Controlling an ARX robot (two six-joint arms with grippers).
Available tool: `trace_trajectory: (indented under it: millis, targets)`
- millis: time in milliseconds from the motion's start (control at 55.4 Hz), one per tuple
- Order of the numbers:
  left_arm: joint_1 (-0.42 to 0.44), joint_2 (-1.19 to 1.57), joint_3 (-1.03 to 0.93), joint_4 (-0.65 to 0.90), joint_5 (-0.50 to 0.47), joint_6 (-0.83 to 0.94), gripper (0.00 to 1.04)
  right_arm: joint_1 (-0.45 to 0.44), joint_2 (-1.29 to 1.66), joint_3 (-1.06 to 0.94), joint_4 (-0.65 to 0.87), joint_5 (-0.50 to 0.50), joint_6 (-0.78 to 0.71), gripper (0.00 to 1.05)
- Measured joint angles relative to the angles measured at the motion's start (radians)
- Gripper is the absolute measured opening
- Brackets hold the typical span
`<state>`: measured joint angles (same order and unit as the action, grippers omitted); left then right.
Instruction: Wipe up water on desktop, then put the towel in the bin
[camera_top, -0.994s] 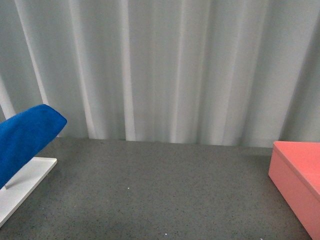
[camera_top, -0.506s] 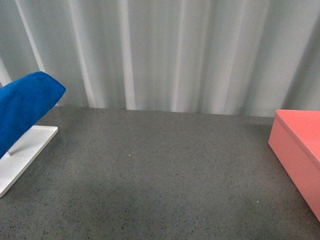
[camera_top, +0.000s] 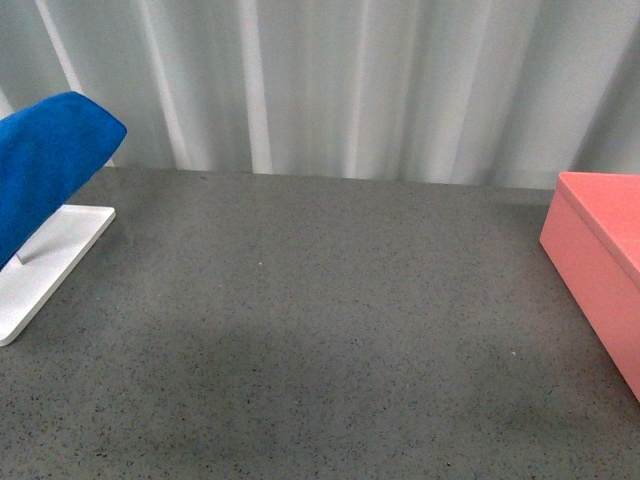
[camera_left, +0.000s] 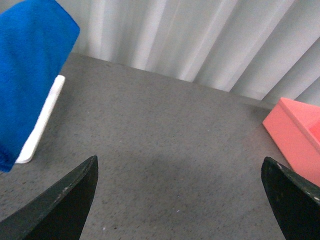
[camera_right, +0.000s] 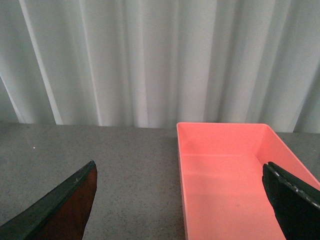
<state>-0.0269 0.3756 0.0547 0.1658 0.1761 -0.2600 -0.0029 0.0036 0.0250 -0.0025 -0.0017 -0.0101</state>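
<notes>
The blue towel (camera_top: 45, 165) hangs over a white rack (camera_top: 40, 270) at the far left of the dark grey desktop (camera_top: 320, 320); it also shows in the left wrist view (camera_left: 27, 75). The pink bin (camera_top: 600, 260) stands at the right edge and looks empty in the right wrist view (camera_right: 230, 180). My left gripper (camera_left: 177, 200) is open over bare desktop, apart from the towel. My right gripper (camera_right: 180, 200) is open, facing the bin from a distance. Neither arm shows in the front view. I see no clear water patch.
Pale grey pleated curtains (camera_top: 330, 90) close off the back of the desktop. The rack's flat white base (camera_left: 42, 125) lies under the towel. Bare speckled desktop (camera_left: 165, 135) stretches between the rack and the bin.
The front view has tilted downward: the desktop's back edge, towel and bin sit higher in the picture and more desktop shows. Nothing on the desktop has moved.
</notes>
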Motion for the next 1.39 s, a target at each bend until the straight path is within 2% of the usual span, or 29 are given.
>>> trace_trajectory:
  millis: [126, 199, 361, 632, 813, 1012, 1265, 1391]
  targets:
    - [-0.006, 0.343, 0.108, 0.255, 0.011, -0.030, 0.98, 0.000, 0.000, 0.000, 0.000, -0.001, 0.000, 0.98]
    - [0.003, 0.522, 0.220, 0.285, 0.026, -0.014, 0.98, 0.000, 0.000, 0.000, 0.000, 0.000, 0.000, 0.98]
    - [0.021, 0.895, 0.544, 0.107, 0.062, 0.099, 0.98, 0.000, 0.000, 0.000, 0.000, 0.000, 0.000, 0.98]
    - [0.050, 1.304, 1.110, -0.238, 0.014, 0.317, 0.98, 0.000, 0.000, 0.000, 0.000, 0.000, 0.000, 0.98]
    - [0.067, 1.513, 1.432, -0.458, -0.064, 0.457, 0.98, 0.000, 0.000, 0.000, 0.000, 0.000, 0.000, 0.98]
    - [0.089, 1.680, 1.659, -0.538, -0.177, 0.522, 0.98, 0.000, 0.000, 0.000, 0.000, 0.000, 0.000, 0.98]
    - [0.132, 1.821, 1.797, -0.507, -0.346, 0.531, 0.98, 0.000, 0.000, 0.000, 0.000, 0.000, 0.000, 0.98]
    - [0.151, 1.854, 1.810, -0.485, -0.353, 0.492, 0.98, 0.000, 0.000, 0.000, 0.000, 0.000, 0.000, 0.98]
